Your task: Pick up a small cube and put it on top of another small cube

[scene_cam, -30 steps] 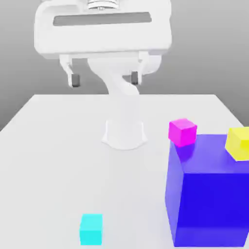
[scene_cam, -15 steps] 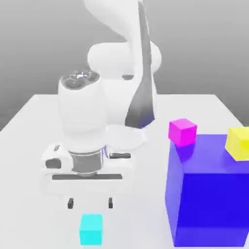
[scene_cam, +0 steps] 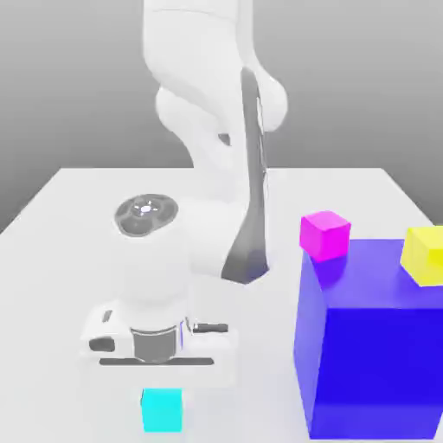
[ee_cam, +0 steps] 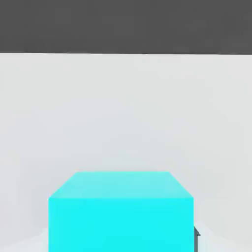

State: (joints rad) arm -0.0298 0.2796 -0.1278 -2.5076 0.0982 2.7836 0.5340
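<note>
Grasp step, by my read. Gripper (scene_cam: pixel 162 388) is down low over the small cube (scene_cam: pixel 162 409), near the front edge of the table (scene_cam: pixel 69 234), toward the exterior view's left. Hand body sits right above the cube; fingers are hidden behind the hand and cube in that view, so contact can't be read there. Hand view has the small cube (ee_cam: pixel 120 211) close up w/ a dark bit of finger (ee_cam: pixel 196 232) tight at one side face. Jaws are drawn in, and given the cube sits between them I judge they're clamped on it, cube resting on the table, not lifted yet.

Other stuff: big blue cube (scene_cam: pixel 372 337) at the exterior view's right, well apart from the cyan one. Yellow cube (scene_cam: pixel 424 255) sits on top of it near the far right edge. Magenta cube (scene_cam: pixel 324 234) is at the blue block's back corner, seen from the exterior view; can't tell if it rests on the blue top or on the table behind.

Next move, as a guess: straight lift first, enough height to clear the blue block's top edge, then carry across toward the exterior view's right. Target is prob. one of the small cubes there, magenta or yellow. Needs square alignment over the target's top face before lowering, since both are small & a skewed drop could tip the cube off. Grip slip on lift is the main risk, so keep lift vertical.
</note>
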